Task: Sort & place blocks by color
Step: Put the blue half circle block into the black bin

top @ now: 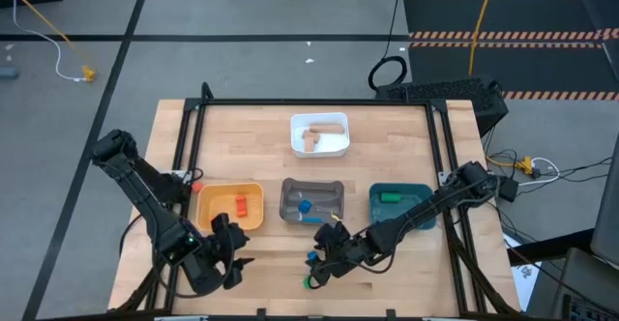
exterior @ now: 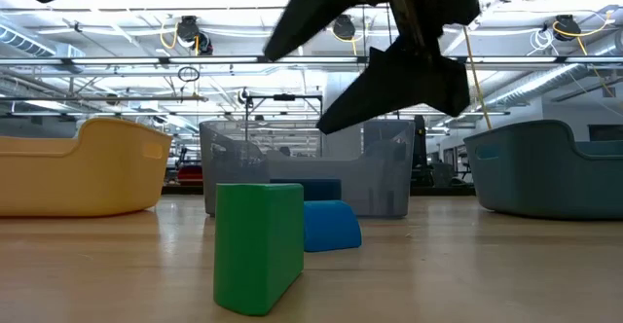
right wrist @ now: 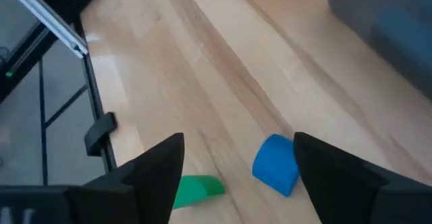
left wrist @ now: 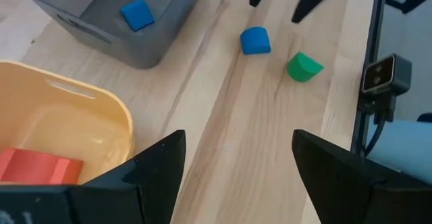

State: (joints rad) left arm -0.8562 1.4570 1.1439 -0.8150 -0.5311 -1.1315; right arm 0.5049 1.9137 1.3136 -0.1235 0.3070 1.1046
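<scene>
A blue block (top: 312, 256) and a green block (top: 309, 282) rest on the table near its front edge; the low view shows the green block (exterior: 258, 245) in front of the blue block (exterior: 329, 226). My right gripper (top: 321, 261) hangs open just above them; in its wrist view the blue block (right wrist: 275, 163) lies between the fingers and the green block (right wrist: 196, 189) beside one finger. My left gripper (top: 235, 258) stands open in front of the yellow tray (top: 208, 197), with nothing between its fingers (left wrist: 158, 163).
Across the table's middle stand the yellow tray with red blocks (top: 239, 205), a grey tray (top: 334, 188) with a blue block (top: 305, 205), and a teal tray (top: 416, 193) with a green block (top: 390, 197). A white tray (top: 295, 137) with tan blocks stands farther back.
</scene>
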